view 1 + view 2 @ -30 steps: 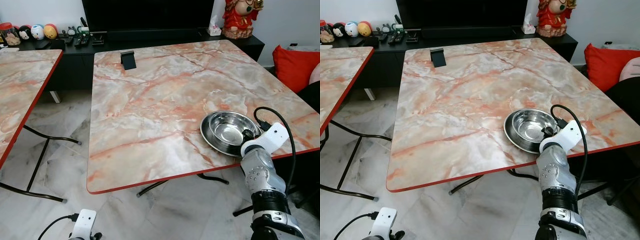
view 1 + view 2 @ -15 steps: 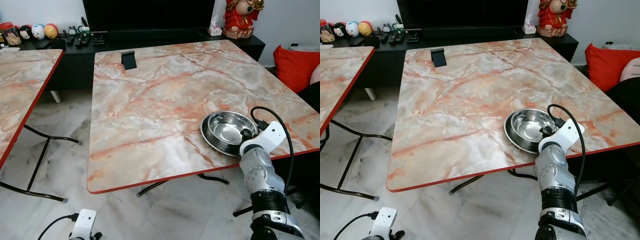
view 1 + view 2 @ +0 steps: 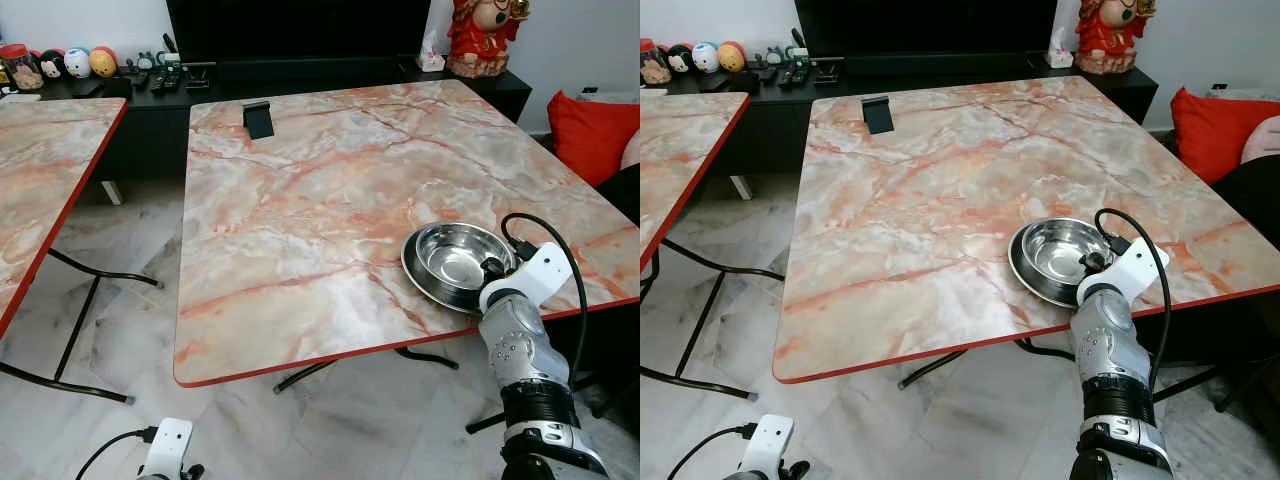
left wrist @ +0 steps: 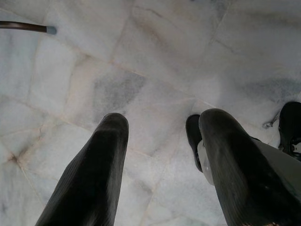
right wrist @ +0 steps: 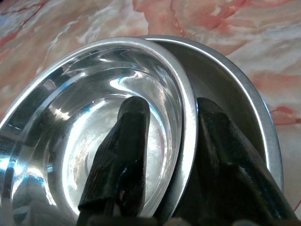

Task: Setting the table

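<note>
Two nested steel bowls sit near the front right corner of the marble table. My right gripper reaches over the table's edge to their near side. In the right wrist view the gripper straddles the inner bowl's rim. One finger is inside that bowl. The other finger lies between it and the outer bowl. The gripper is open around the rim. My left gripper hangs open over the floor, holding nothing.
A black phone stand stands at the table's far left. A second marble table is on the left, across a gap of tiled floor. Behind are a dark TV console with remotes and toys, a red figurine and a red cushion.
My right wrist has barely moved. The bowls have stayed in place.
</note>
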Tool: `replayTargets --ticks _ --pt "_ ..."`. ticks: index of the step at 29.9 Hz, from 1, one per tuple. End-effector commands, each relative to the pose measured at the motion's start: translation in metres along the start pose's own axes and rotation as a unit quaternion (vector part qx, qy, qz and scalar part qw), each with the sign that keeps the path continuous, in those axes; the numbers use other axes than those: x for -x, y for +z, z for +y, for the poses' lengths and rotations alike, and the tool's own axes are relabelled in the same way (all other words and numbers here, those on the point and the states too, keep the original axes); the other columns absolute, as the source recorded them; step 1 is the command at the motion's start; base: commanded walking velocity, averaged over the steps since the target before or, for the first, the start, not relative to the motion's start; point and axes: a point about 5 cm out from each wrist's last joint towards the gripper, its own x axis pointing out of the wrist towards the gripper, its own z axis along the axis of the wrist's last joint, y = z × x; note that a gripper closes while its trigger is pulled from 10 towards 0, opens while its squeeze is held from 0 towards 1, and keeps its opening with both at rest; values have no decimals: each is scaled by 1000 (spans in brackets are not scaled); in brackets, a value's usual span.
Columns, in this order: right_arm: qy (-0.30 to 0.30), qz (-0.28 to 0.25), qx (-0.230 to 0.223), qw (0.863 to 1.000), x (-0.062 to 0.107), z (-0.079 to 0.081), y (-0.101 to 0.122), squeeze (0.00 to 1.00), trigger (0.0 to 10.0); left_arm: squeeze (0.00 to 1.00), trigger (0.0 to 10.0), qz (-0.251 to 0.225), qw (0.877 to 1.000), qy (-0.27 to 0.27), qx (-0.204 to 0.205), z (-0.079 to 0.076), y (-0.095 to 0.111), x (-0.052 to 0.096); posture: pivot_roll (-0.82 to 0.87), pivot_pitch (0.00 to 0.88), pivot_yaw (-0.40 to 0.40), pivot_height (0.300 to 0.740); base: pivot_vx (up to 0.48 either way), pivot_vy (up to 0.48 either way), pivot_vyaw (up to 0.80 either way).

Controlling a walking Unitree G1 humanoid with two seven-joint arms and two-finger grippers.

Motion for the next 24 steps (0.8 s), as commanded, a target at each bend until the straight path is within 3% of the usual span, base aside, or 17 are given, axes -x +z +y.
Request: replayTargets --ticks 1,2,4,6,7,8,18,20,22,24 --pt "2 -8 4 1000 0 2 6 0 10000 0 10000 1 1000 3 1 3 -2 1 22 0 10 740 0 0 0" --pt "-26 -19 1 999 3 0 9 1000 10000 0 10000 -1 1000 2 4 3 -1 1 25 0 15 740 0 0 0" --pt "-70 -37 -9 997 9 -4 13 1000 10000 0 10000 -4 1000 2 7 3 1 0 25 0 15 740 0 0 0" --pt "-70 -38 -9 997 9 -4 14 725 10000 0 10000 -4 1000 3 6 3 1 0 25 0 15 740 0 0 0" --pt "-70 -38 -9 997 9 -4 14 725 10000 0 10000 -4 1000 3 6 3 1 0 25 0 15 740 0 0 0" --pt "-70 -40 -9 997 9 -3 15 0 10000 0 10000 -4 1000 3 6 3 1 0 25 0 15 740 0 0 0" --pt "-74 -55 -2 996 14 0 19 0 10000 0 10000 -5 1000 2 7 2 1 0 23 0 13 740 0 0 0" --pt "-72 -83 19 994 16 0 25 0 10000 0 10000 -5 1000 3 7 2 1 0 23 0 13 740 0 0 0" --pt "-64 -153 61 984 24 1 37 0 10000 0 10000 -6 1000 4 7 2 1 0 24 0 11 740 0 0 0" --pt "-29 -204 68 976 32 6 45 0 10000 0 10000 -7 1000 5 7 3 1 0 24 0 11 740 0 0 0"
